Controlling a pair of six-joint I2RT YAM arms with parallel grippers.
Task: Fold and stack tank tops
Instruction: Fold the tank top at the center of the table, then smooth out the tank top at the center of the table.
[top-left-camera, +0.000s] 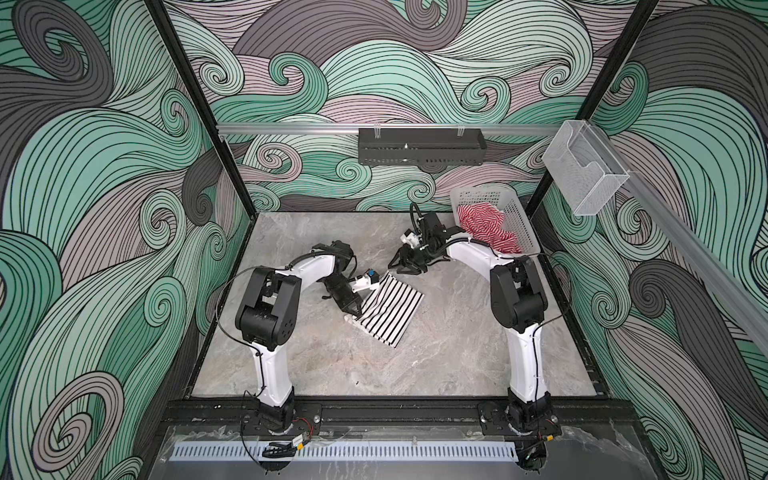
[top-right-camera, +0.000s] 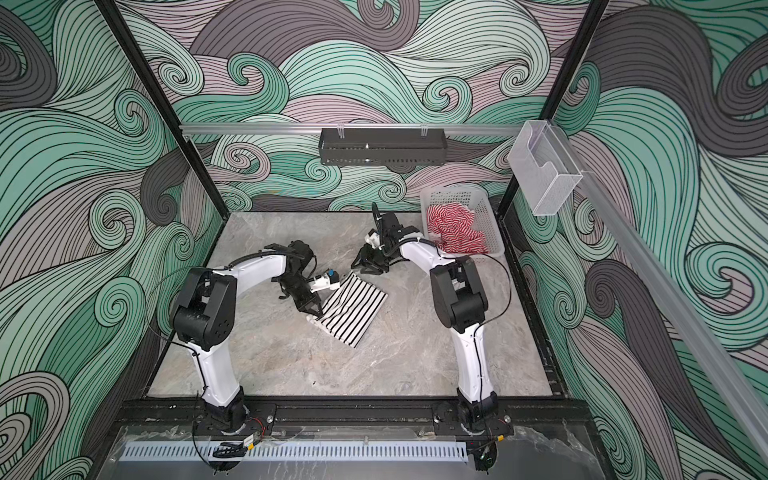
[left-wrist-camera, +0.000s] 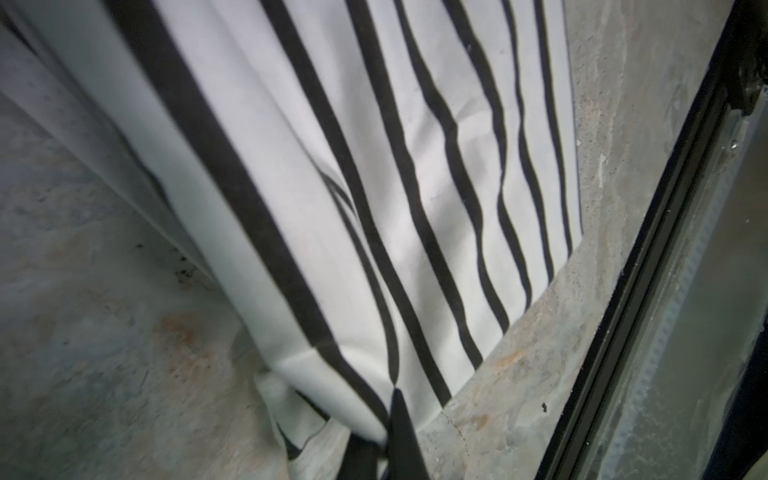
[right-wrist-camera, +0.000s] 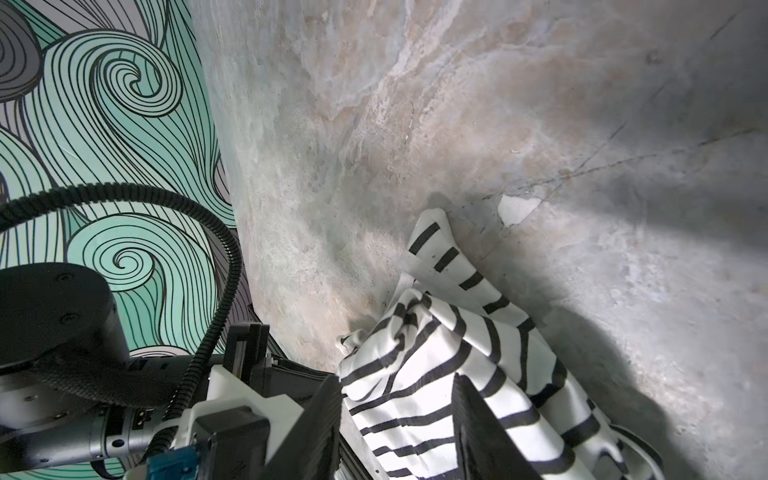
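The black-and-white tank top (top-left-camera: 392, 309) (top-right-camera: 355, 309) lies folded into a rough rectangle on the middle of the table. My left gripper (top-left-camera: 355, 311) (top-right-camera: 318, 311) is shut on its near-left corner, and the left wrist view shows the pinched cloth (left-wrist-camera: 374, 166) lifted slightly at the gripper (left-wrist-camera: 386, 440). My right gripper (top-left-camera: 399, 269) (top-right-camera: 364, 267) is at the far corner. Its jaws stand apart in the right wrist view (right-wrist-camera: 395, 386), with bunched striped cloth (right-wrist-camera: 457, 353) lying loose between the fingers. The red-and-white tank top (top-left-camera: 486, 232) (top-right-camera: 453, 232) sits crumpled in the basket.
The white perforated basket (top-left-camera: 521, 220) (top-right-camera: 490, 226) stands at the back right corner of the marble table (top-left-camera: 457, 357). A black tray (top-left-camera: 419, 145) hangs on the back rail. A clear plastic holder (top-left-camera: 582, 166) hangs on the right rail.
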